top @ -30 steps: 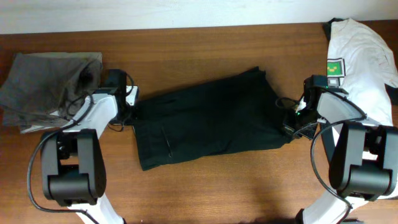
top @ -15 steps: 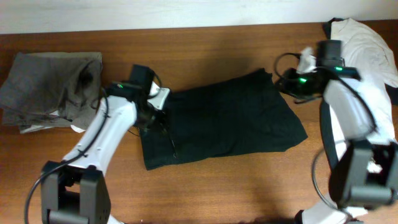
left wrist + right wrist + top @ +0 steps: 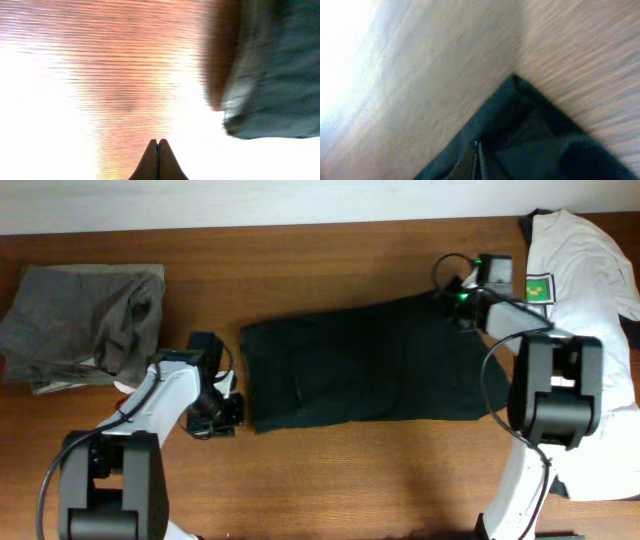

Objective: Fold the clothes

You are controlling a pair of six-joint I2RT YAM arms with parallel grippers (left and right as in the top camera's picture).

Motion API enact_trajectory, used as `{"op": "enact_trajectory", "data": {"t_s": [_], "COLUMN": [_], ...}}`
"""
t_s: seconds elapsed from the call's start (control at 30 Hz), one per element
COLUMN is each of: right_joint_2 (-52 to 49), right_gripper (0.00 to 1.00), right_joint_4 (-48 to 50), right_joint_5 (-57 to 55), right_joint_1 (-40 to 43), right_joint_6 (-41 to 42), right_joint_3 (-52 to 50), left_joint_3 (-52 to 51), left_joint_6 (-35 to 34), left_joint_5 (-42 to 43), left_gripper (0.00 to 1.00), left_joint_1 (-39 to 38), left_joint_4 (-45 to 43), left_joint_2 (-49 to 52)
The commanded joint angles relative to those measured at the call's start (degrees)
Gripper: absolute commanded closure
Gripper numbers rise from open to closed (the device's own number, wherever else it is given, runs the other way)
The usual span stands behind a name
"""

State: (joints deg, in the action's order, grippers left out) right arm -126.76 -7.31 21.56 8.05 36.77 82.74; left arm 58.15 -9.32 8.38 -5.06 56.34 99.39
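The black shorts [image 3: 360,370] lie flat in a rough rectangle between the two claws; further folds are judged outstanding. The right claw [image 3: 477,161] is clenched at their corner; a pinch on fabric cannot be confirmed. The left claw [image 3: 158,159] is clenched on nothing over the bare table [image 3: 330,260], with the shorts just beside it. The grey garment [image 3: 80,325] and the white T-shirt [image 3: 585,280], outboard of each claw, look unfolded.

The plain black fabric shorts [image 3: 360,370] are one even dark tone; at the left wrist their edge [image 3: 270,90] reads grey-blue under glare. The crumpled grey fabric garment [image 3: 85,325] is a muted brownish grey. The white printed T-shirt [image 3: 585,260] carries a small green-and-yellow patch [image 3: 540,288]. The wooden table [image 3: 330,260] is reddish brown with fine straight grain.
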Motion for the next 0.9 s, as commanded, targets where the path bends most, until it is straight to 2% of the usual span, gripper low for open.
{"op": "enact_trajectory", "data": {"t_s": [0.0, 0.07, 0.1, 0.17, 0.2, 0.23, 0.3, 0.37, 0.4, 0.5, 0.53, 0.6, 0.67, 0.77, 0.83, 0.87], "right_joint_2": [2.34, 6.71, 10.1, 14.78, 17.05, 17.35, 17.33, 17.33, 17.31, 17.31, 17.31, 17.31, 17.33, 17.44, 18.73, 20.13], "right_gripper": [0.83, 0.78, 0.77, 0.77, 0.78, 0.78, 0.78, 0.78, 0.78, 0.87, 0.9, 0.94, 0.96, 0.96, 0.95, 0.95], "right_joint_4": [-7.23, -17.79, -26.1, -38.66, -50.12, -57.07, -65.24, -64.08, -60.35, -44.22, -42.64, -43.43, -48.98, -54.05, -53.72, -52.7], "right_joint_5": [13.94, 21.75, 21.66, 17.86, 13.05, 10.45, 6.1, 4.7, 4.33, -2.58, -5.16, -14.32, -21.27, -25.22, -22.16, -19.89], "right_joint_1": [4.42, 5.53, 5.46, 5.42, 5.33, 4.63, 1.66, -5.4, -8.31, -14.45, -14.45, -13.44, -12.52, -12.48, -12.52, -12.52], "right_joint_6": [-10.1, -16.52, -20.15, -21.51, -23.3, -26.03, -29.07, -28.79, -27.02, -17.51, -15.56, -12.94, -11.98, -11.28, -16.52, -19.28], "right_joint_3": [6.23, 8.83, 9.77, 9.86, 9.86, 9.84, 8.13, 1.6, -2.1, -13.51, -15.37, -18.25, -19.08, -19.08, -18.93, -18.82], "left_joint_3": [2.34, 8.68, 14.12, 20.81, 22.95, 22.77, 22.69, 22.69, 22.69, 22.69, 22.69, 22.69, 22.69, 22.71, 25.77, 28.11], "left_joint_6": [1.36, 4.5, 7.34, 10.51, 12.68, 12.9, 13.35, 14.19, 14.21, 14.29, 14.38, 14.4, 14.38, 14.36, 14.38, 14.36], "left_joint_5": [-1.29, 0.35, 3.04, 7.87, 10.95, 11.58, 12.46, 13.31, 13.31, 12.5, 10.49, 3.58, 0.72, 1.14, 5.86, 8.74], "left_gripper": [0.99, 0.98, 0.95, 0.94, 0.9, 0.87, 0.87, 0.86, 0.86, 0.86, 0.86, 0.86, 0.87, 0.87, 0.91, 0.76], "left_joint_1": [2.64, 2.56, 1.97, 0.24, -1.99, -3.93, -6.6, -9.29, -9.7, -9.64, -9.51, -8.13, -4.42, 1.01, 3.43, 3.63], "left_joint_4": [1.07, 3.85, 4.57, 3.02, -1.84, -6.88, -12.41, -17.53, -19.45, -25.42, -26.25, -25.97, -25.51, -25.38, -19.93, -15.8], "left_joint_2": [-0.44, -1.88, -3.54, -4.79, -4.76, -4.15, -1.33, 5.55, 8.92, 15.65, 16.81, 18.97, 19.74, 19.74, 19.5, 19.02]}}
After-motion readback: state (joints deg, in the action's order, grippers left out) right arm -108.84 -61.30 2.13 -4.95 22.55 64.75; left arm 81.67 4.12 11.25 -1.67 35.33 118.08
